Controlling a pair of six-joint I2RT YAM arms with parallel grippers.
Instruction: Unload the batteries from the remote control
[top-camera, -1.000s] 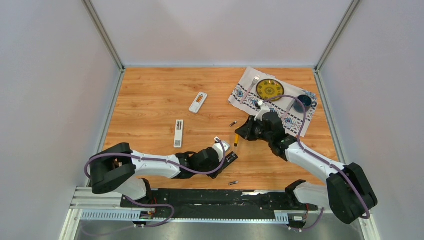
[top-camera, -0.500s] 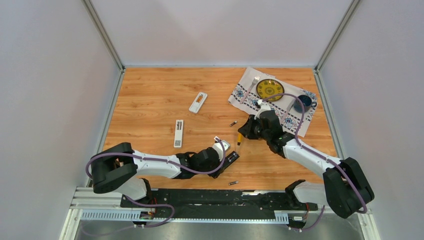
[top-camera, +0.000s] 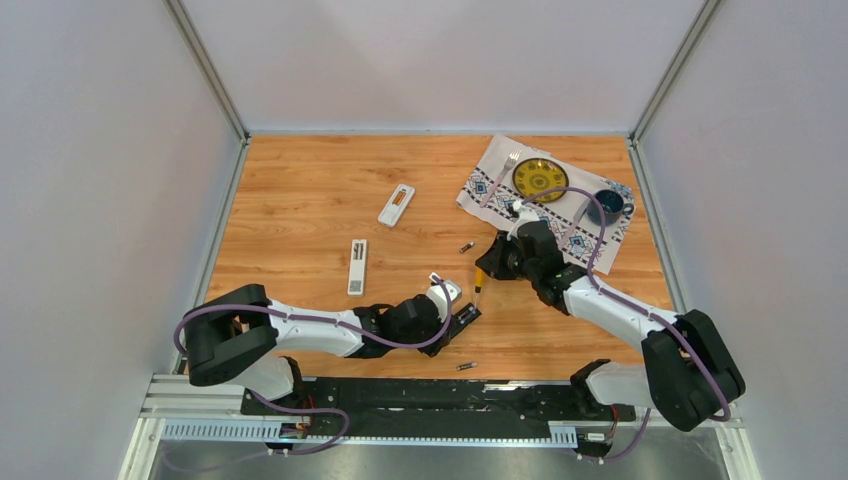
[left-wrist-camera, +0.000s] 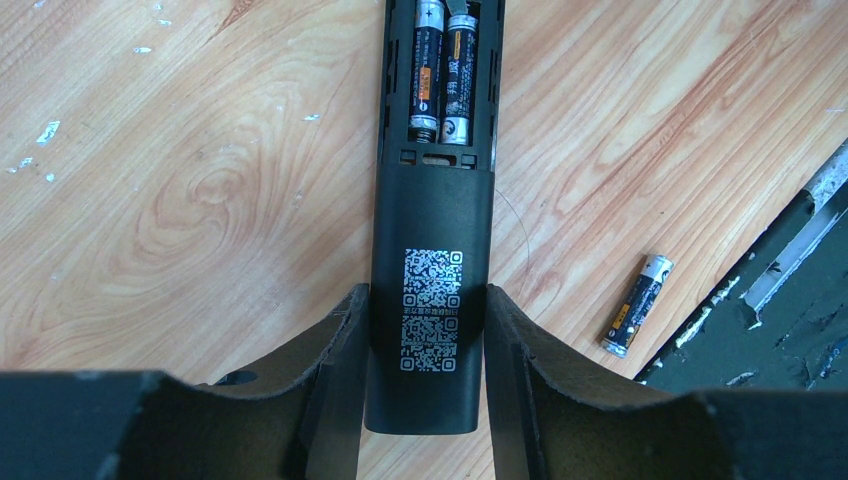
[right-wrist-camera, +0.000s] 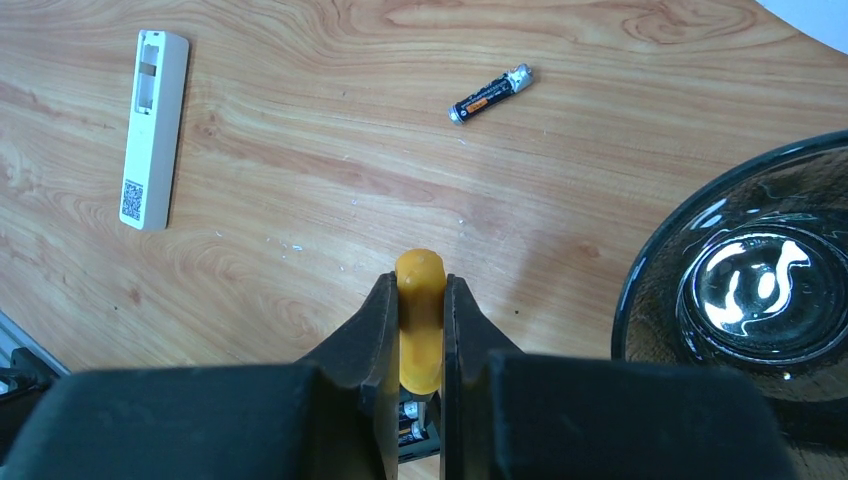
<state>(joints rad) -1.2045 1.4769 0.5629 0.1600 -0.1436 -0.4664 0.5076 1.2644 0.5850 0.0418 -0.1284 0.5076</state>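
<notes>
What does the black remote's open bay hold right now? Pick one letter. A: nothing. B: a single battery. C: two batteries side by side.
C: the left wrist view shows two batteries lying side by side in the open bay of the black remote, which the left claw grips.

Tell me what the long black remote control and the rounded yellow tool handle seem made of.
The long black remote control: likely matte plastic; dull even surface, moulded slots. The rounded yellow tool handle: smooth plastic or rubber, faint sheen; which one is unclear.
</notes>
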